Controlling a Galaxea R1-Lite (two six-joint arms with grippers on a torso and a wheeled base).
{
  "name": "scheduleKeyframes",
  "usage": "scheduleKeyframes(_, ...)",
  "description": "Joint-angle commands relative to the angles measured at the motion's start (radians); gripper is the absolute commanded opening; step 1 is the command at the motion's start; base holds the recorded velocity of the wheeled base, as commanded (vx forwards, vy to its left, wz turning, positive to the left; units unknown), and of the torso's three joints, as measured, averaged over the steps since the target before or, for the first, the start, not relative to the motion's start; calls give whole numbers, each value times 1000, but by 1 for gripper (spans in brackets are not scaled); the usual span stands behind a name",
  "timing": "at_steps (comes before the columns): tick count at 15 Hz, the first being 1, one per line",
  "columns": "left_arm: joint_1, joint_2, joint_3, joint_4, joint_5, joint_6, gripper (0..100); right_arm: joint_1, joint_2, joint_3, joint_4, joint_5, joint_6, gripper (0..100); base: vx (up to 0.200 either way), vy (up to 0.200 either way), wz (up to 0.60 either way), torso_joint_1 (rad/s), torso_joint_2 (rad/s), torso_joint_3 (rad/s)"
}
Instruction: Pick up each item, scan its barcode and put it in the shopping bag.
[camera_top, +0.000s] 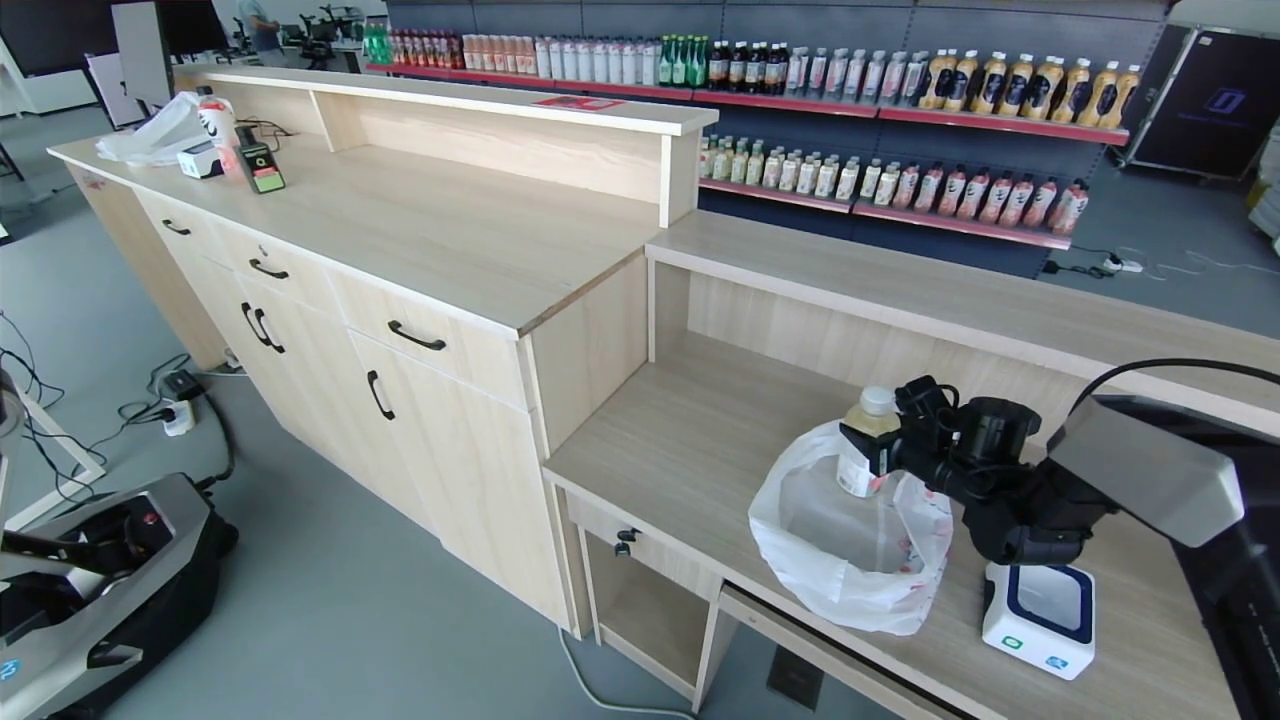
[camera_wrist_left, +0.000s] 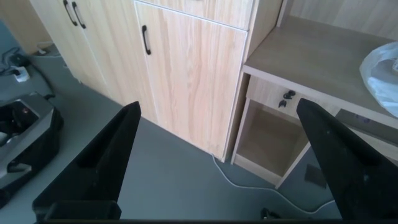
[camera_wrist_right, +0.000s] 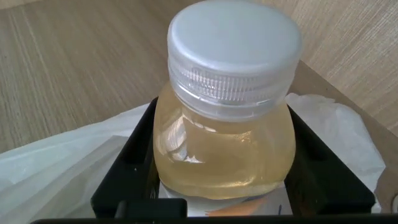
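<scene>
Over at the left, the left gripper (camera_wrist_left: 219, 107) hangs above the grey floor (camera_wrist_left: 168, 174) in front of the cabinet doors (camera_wrist_left: 193, 68), its two dark fingers (camera_wrist_left: 99, 165) spread wide with nothing between them. A power strip (camera_top: 178, 415) and loose cables lie on the floor near the tall counter (camera_top: 430, 230). On that counter's far left end sit a crumpled white bag (camera_top: 150, 135) and a small green-faced device (camera_top: 262, 168). Behind the counters, store shelves (camera_top: 900, 110) carry rows of drink bottles.

To the right, the lower desk (camera_top: 680, 430) bears the white plastic shopping bag (camera_top: 850, 560), standing with its mouth open. The bottle (camera_top: 864, 445), filled with pale yellow liquid and topped by a white cap (camera_wrist_right: 233, 46), is upright over the bag's mouth, its base just inside the rim. The right gripper (camera_top: 872, 452) is clamped on the bottle's body, one black finger (camera_wrist_right: 134, 171) on each side below the shoulder. Just beside the bag, under the right arm, the white barcode scanner (camera_top: 1040, 615) with a dark blue window frame rests on the desk.
</scene>
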Motion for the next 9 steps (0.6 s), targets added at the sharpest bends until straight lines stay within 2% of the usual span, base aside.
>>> scheduleKeyframes(1, 0, 2, 0, 0, 0, 0, 100, 0, 25, -14, 0, 1, 0, 0, 0, 0, 0, 0, 0, 0)
scheduleKeyframes(4, 0, 2, 0, 0, 0, 0, 100, -18, 42, -21, 2, 39, -6, 0, 0, 0, 0, 0, 0, 0)
scheduleKeyframes(9, 0, 2, 0, 0, 0, 0, 100, -21, 48, -14, 4, 45, -6, 0, 0, 0, 0, 0, 0, 0)
